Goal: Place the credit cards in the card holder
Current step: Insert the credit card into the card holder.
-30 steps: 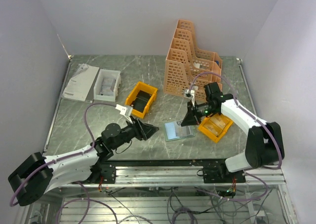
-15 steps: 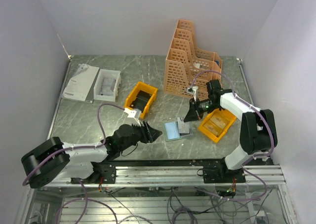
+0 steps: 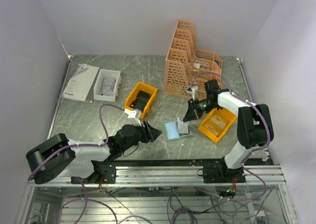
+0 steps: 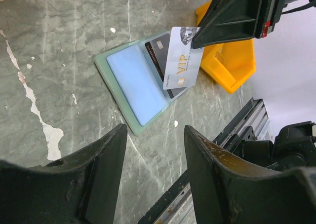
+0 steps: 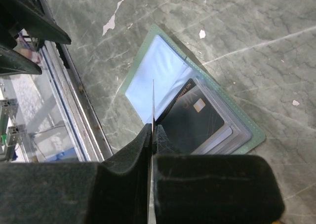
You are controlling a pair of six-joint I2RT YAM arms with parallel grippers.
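A stiff, slick card (image 4: 183, 56) is pinched by its edge in the right gripper (image 5: 153, 131); the left gripper (image 4: 155, 137) is parted, empty.

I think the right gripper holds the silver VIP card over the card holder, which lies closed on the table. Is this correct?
Not closed: the left wrist view shows the card holder lying open on the table. The right gripper does hold the silver VIP card over it.
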